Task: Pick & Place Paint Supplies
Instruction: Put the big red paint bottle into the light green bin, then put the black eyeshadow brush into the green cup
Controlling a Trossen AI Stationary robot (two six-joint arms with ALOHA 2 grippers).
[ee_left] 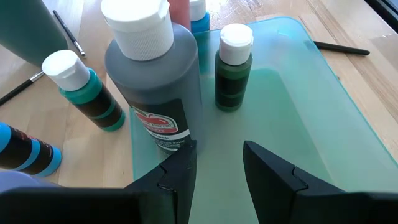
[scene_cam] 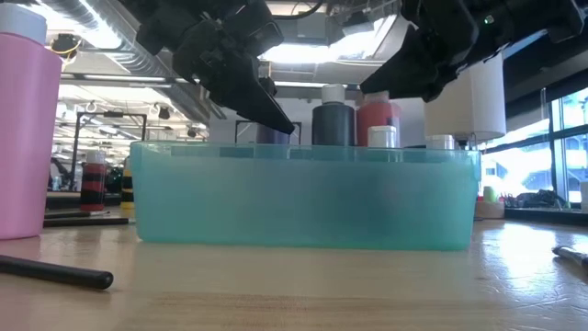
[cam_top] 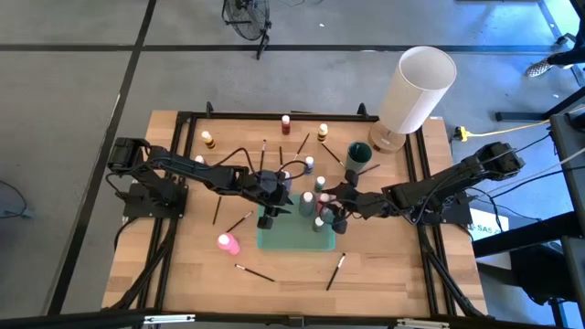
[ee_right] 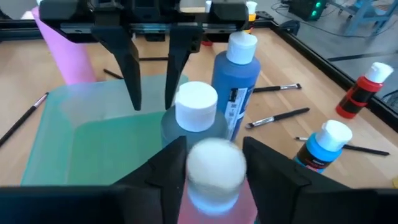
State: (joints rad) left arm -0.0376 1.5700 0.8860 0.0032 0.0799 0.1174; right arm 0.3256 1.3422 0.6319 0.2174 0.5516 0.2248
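A dark-handled brush [scene_cam: 55, 272] lies in the lower left foreground of the low view, on the pale wooden table [cam_top: 384, 274]. Beside it, at the left edge, stands a tall pink bottle [scene_cam: 26, 138]. At centre, a translucent teal tray [scene_cam: 303, 198] holds a grey bottle [ee_left: 155, 81] with a white cap, a small dark green bottle [ee_left: 233, 68] and a red bottle [scene_cam: 378, 115].

In the high view the tray occupies the middle of the table. The left gripper [cam_top: 268, 217] hangs over the tray's left portion; its fingers [ee_left: 180, 177] stand apart and grasp nothing. The right gripper [cam_top: 331, 217] is at the tray's right portion; a white-capped bottle [ee_right: 214, 171] sits between its fingers, though whether they clamp it cannot be told.

Further small bottles and brushes are scattered across the upper half of the table; two more brushes lie in the lower half. A large white cylinder [cam_top: 416, 91] stands at the upper right. The table rests on a grey concrete floor [cam_top: 73, 82]. Behind, the low view shows ceiling lights and bright windows at right.
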